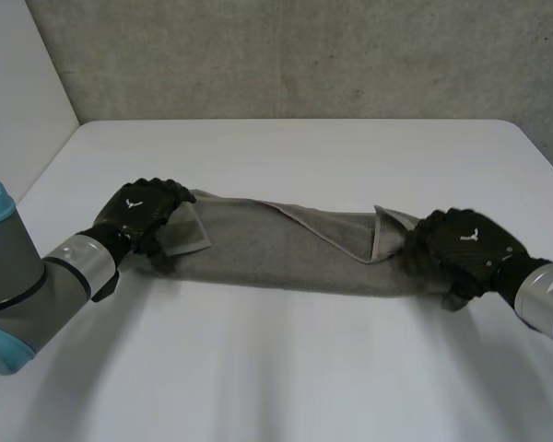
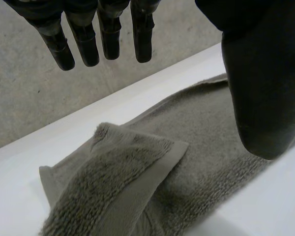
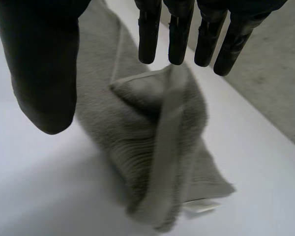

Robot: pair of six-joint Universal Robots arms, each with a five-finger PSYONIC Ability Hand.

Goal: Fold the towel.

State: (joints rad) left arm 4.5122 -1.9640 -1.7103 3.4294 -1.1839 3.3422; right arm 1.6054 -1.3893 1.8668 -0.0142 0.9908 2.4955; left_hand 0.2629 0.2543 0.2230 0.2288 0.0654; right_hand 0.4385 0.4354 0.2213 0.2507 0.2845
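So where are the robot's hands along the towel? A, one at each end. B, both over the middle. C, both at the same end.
A: the head view shows the left hand at one end of the long grey towel and the right hand at the opposite end.

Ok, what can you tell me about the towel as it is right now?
The towel is grey terry with a flat woven hem, lying on the white table as a long, loosely folded strip, slightly rumpled. A corner flap is turned back at each end. The left hand is over one end and the right hand over the other, both open with straight fingers, neither gripping the cloth.
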